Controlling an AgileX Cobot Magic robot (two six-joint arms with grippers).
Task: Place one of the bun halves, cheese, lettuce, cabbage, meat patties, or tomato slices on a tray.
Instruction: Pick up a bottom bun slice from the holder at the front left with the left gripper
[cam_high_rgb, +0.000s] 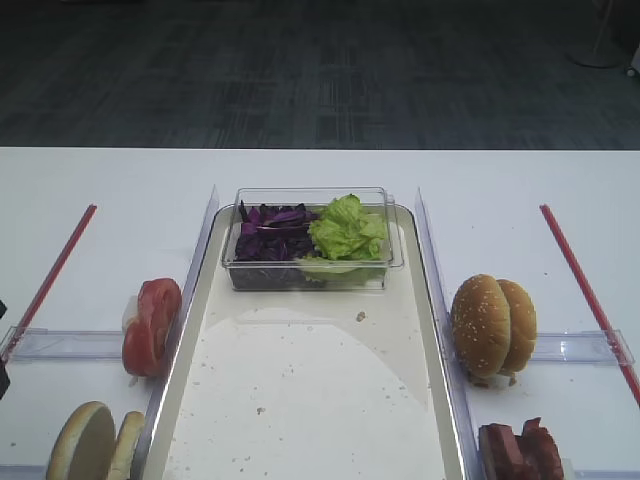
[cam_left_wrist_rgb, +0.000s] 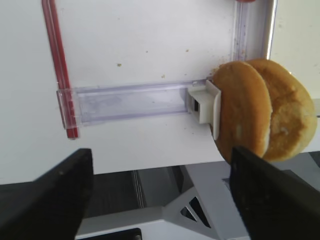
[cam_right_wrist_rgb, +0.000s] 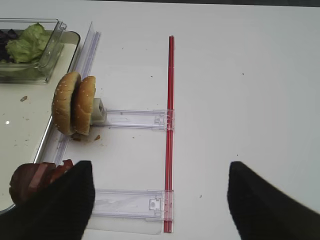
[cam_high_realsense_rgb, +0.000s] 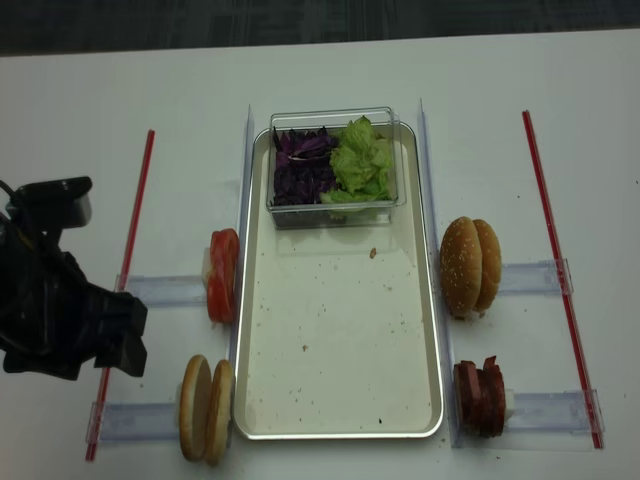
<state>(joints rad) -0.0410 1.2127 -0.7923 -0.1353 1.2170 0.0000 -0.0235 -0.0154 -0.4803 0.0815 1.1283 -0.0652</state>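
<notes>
— Nothing lies on the tray (cam_high_rgb: 300, 400) yet, high view: only crumbs, plus the clear box (cam_high_rgb: 312, 240) of cabbage (cam_high_rgb: 272, 235) and lettuce (cam_high_rgb: 348, 230).
— Right wrist?
— Right end effector (cam_right_wrist_rgb: 157, 200) spread, empty, beside the meat patties (cam_right_wrist_rgb: 35, 182).
— Left wrist?
— Left end effector (cam_left_wrist_rgb: 160, 197) released before the bun halves (cam_left_wrist_rgb: 262, 112).
— Realsense?
— Tomato slices (cam_high_realsense_rgb: 224, 275) untouched. Everything remains.

We see the meat patties (cam_high_rgb: 521, 452) and bun halves (cam_high_rgb: 95, 443) cut off by the high view's bottom edge. The right arm stays out of both high views.
</notes>
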